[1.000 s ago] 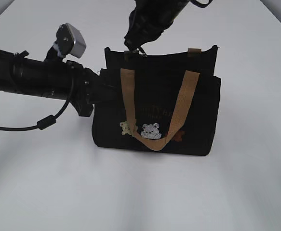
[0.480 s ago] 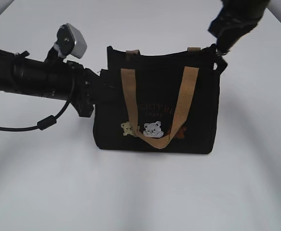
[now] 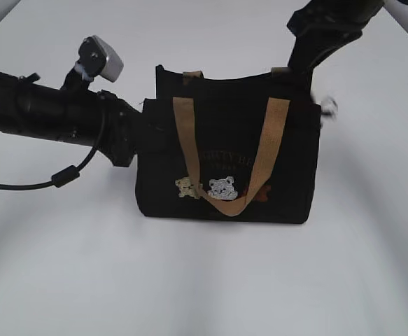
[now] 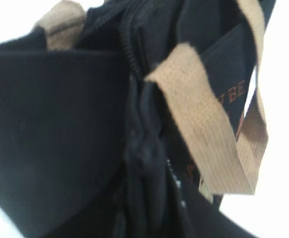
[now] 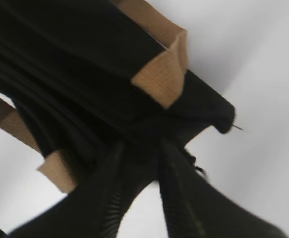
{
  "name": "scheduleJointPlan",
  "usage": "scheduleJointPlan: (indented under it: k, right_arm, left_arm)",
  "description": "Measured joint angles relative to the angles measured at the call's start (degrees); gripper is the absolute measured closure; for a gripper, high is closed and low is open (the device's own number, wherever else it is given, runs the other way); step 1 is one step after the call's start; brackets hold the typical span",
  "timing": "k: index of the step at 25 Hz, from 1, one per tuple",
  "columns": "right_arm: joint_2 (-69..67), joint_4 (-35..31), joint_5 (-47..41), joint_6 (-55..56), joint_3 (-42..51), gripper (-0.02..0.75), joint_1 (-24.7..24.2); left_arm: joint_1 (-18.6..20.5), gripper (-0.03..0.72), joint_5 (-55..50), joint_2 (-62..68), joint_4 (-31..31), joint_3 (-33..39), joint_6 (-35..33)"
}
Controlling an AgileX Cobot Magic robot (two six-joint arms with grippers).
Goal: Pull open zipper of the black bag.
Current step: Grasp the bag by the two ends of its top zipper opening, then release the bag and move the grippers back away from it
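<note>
White surface (image 3: 64, 280) carries the black bag (image 3: 224, 175) upright at its middle, the zipper (image 4: 129, 49) apparently run to the right end, where the right hand (image 5: 142, 163) stands parted and empty, while the left hand (image 3: 144, 133) presses the bag's left side, grip unclear.

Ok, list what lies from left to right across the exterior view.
Left arm → wrist camera → black bag, with the right arm coming down over its right end.
</note>
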State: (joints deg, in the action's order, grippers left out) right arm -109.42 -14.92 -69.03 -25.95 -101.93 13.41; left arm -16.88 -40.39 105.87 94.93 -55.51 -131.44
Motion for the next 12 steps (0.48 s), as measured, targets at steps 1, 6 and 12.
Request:
scheduleJointPlan:
  k: [1, 6, 12]
  right_arm:
    - [0.05, -1.53, 0.00, -0.13, 0.00, 0.528, 0.00]
    - [0.29, -3.31, -0.52, 0.33, 0.00, 0.338, 0.00]
    - [5.04, 0.87, -0.69, 7.96, 1.38, 0.325, -0.33]
  left_arm:
    - [0.05, 0.482, 0.58, -0.40, -0.93, 0.07, 2.64]
    - [0.16, 0.276, 3.29, -5.48, -12.27, 0.09, 23.69]
    - [0.19, 0.326, 4.36, -16.23, -36.46, 0.14, 59.36]
